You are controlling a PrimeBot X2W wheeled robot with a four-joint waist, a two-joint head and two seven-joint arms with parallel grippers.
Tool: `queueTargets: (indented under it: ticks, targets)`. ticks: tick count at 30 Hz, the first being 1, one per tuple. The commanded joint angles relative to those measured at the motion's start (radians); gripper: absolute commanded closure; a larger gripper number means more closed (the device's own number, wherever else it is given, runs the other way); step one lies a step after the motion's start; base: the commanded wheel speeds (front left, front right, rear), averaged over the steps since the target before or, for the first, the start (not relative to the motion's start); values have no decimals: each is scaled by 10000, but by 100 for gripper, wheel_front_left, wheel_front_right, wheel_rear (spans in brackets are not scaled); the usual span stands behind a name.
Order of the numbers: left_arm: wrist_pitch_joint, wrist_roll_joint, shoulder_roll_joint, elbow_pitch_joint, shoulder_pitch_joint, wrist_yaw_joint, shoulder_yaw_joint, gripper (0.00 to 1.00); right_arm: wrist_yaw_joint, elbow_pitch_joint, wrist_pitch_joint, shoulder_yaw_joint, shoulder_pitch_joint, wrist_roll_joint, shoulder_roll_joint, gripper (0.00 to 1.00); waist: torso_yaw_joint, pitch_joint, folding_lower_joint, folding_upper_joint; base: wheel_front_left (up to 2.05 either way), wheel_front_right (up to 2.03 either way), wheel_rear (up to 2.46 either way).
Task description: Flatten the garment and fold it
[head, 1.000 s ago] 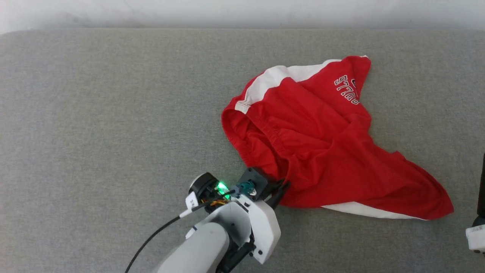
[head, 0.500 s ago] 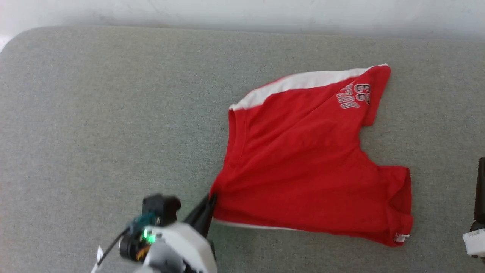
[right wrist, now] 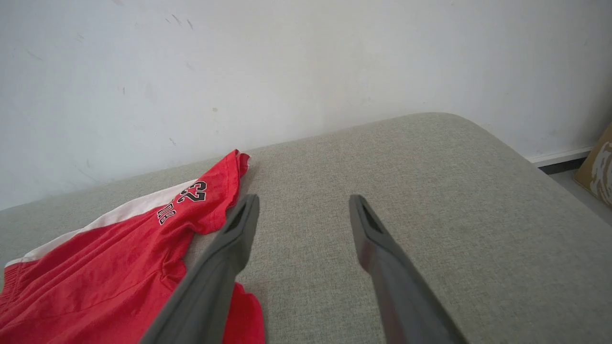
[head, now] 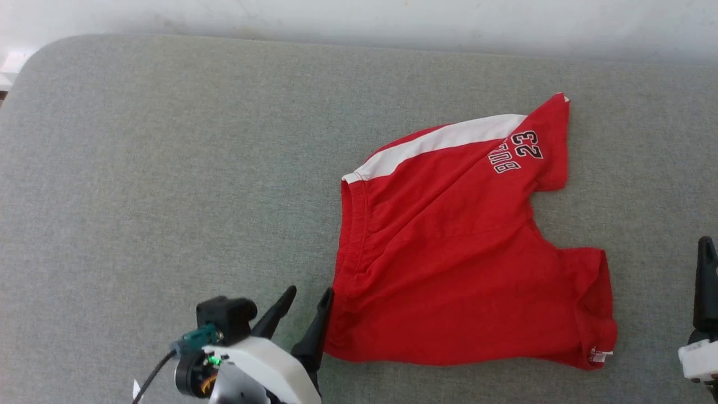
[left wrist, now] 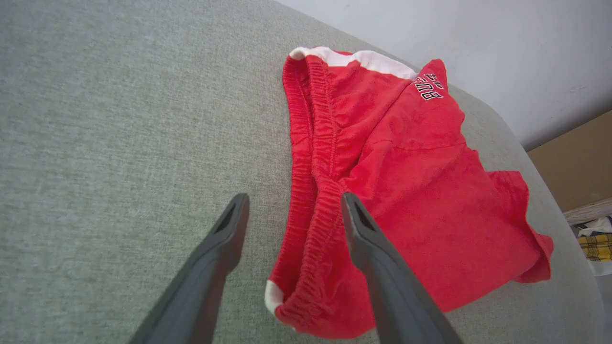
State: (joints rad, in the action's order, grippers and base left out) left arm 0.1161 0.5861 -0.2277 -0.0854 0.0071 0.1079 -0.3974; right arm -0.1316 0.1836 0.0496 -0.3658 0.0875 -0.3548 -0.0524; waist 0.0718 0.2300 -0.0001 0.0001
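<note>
The garment (head: 460, 252) lay spread on the padded surface (head: 168, 168), right of centre, waistband to the left, legs to the right. Its near waistband corner lay just below and beside the left gripper's (head: 308, 293) open fingers. The right gripper (right wrist: 303, 198) stood off right, beside the leg hems; a wall (head: 359, 17) ran behind.

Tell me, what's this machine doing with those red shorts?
A two-armed robot is laying out a pair of red shorts on a grey cushion so it can fold them. The shorts lie mostly spread out, a little rumpled at the legs, and not yet folded. The left gripper is open at the near corner of the waistband, gripping nothing. The right gripper is open too, over bare cushion past the leg ends.
</note>
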Motion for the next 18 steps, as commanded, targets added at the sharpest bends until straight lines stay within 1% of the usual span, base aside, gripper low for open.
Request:
queueTargets:
  ticks: [1, 5, 8, 14, 16, 18]
  targets:
    - [21, -80, -32, -59, -159, 42, 8, 0, 9, -12, -10, 34, -20, -33, 22, 0, -17, 18, 1, -1, 0, 0, 0]
    - [682, -234, -158, -374, -323, 235, -215, 0, 9, -106, -64, 123, -43, -101, 22, 0, -117, 129, 1, -1, 0, 0, 0]
    - [1542, -499, -414, -287, -353, 503, -501, 0, 9, -213, -116, 186, -67, -147, 22, 0, -235, 212, 1, -1, 0, 0, 0]
    - [2489, -630, -576, -132, -223, 1069, -608, 0, 9, -382, -238, 207, -129, -180, 22, 0, -396, 330, 1, -1, 0, 0, 0]
    - [2657, -488, -541, -94, -152, 1115, -603, 0, 9, -423, -264, 200, -147, -177, 22, 0, -415, 358, 1, -1, 0, 0, 0]
    - [2867, -331, -533, 3, -107, 1046, -672, 0, 9, -455, -280, 190, -165, -175, 22, 0, -418, 374, 1, -1, 0, 0, 0]
